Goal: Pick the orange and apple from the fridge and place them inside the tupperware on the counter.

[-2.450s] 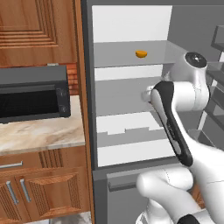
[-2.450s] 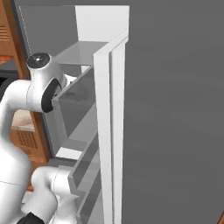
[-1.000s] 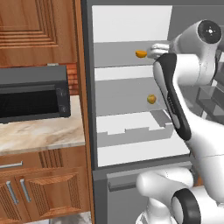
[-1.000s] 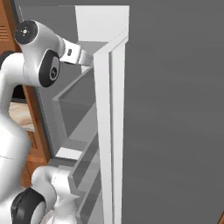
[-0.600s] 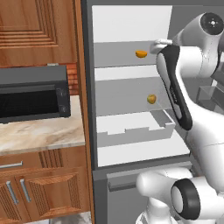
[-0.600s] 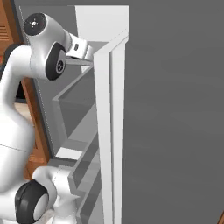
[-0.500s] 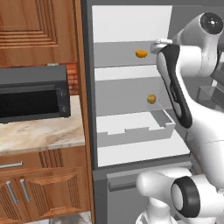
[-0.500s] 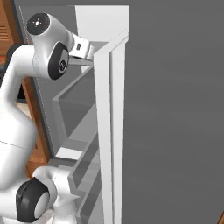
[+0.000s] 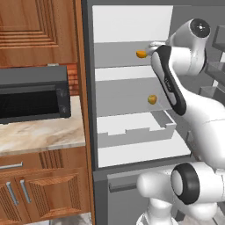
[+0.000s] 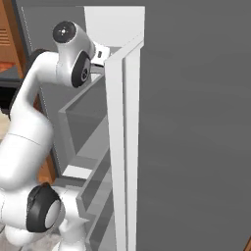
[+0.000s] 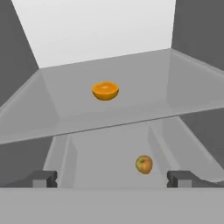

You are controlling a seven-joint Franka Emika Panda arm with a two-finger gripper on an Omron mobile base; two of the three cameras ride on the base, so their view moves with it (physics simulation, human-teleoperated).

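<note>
The fridge (image 9: 127, 22) stands open. On its upper translucent shelf (image 11: 65, 109) lies the bright orange (image 9: 140, 54), also straight ahead in the hand view as the orange (image 11: 105, 90). One shelf lower sits the duller apple (image 9: 152, 99), seen through the glass as the apple (image 11: 144, 164). My gripper (image 9: 152, 45) hangs just right of the orange at its height, apart from it. The gripper (image 11: 111, 179) is open, with nothing between its two dark fingertips (image 11: 43, 178). The tupperware is out of view.
A black microwave (image 9: 33, 94) stands on the beige counter (image 9: 39, 134) left of the fridge, above brown cabinets (image 9: 26, 193). The open fridge door (image 10: 196, 122) fills the right, with my arm (image 10: 29, 127) beside it. A drawer (image 9: 136, 127) sits below the apple.
The arm has risen from the apple's shelf to the upper shelf, and over the last second the hand has crept left toward the orange. The jaws stay open.
</note>
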